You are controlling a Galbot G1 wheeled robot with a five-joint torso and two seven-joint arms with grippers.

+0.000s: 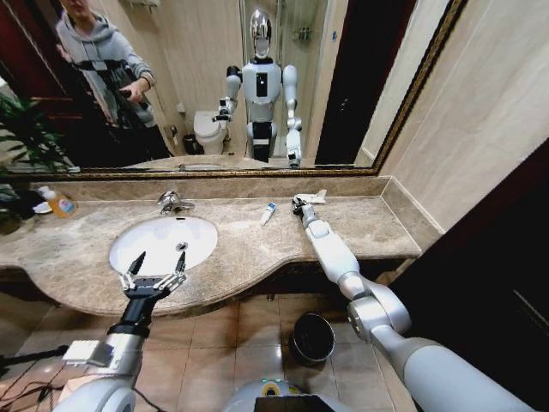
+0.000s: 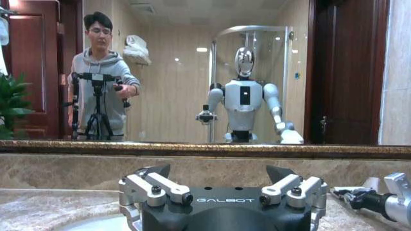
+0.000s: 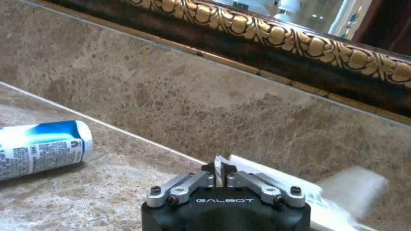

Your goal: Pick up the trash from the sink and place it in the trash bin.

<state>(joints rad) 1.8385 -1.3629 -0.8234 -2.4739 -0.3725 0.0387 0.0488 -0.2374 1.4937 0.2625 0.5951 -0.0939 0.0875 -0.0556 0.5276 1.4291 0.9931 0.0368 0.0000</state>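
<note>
The sink (image 1: 163, 245) lay just beyond my left gripper (image 1: 156, 268); a tube (image 1: 268, 214) lay left of my right gripper (image 1: 299, 203); the bin (image 1: 312, 338) stood below, between my arms.

In the right wrist view, the white and blue tube (image 3: 40, 148) is cut by the picture's edge, so we see only its blue end and part of the print, which is too small for us to read. The flat white wrapper (image 3: 292, 190) is partly hidden behind the right gripper (image 3: 218, 174), and its far end is blurred. In the left wrist view, the sink (image 2: 90, 224) shows only as a pale sliver behind the left gripper (image 2: 222, 185). In the head view, the trash bin (image 1: 312, 337) stands on the floor, clear of the desk (image 1: 257, 257) edge; its inside is too dark to judge.
</note>
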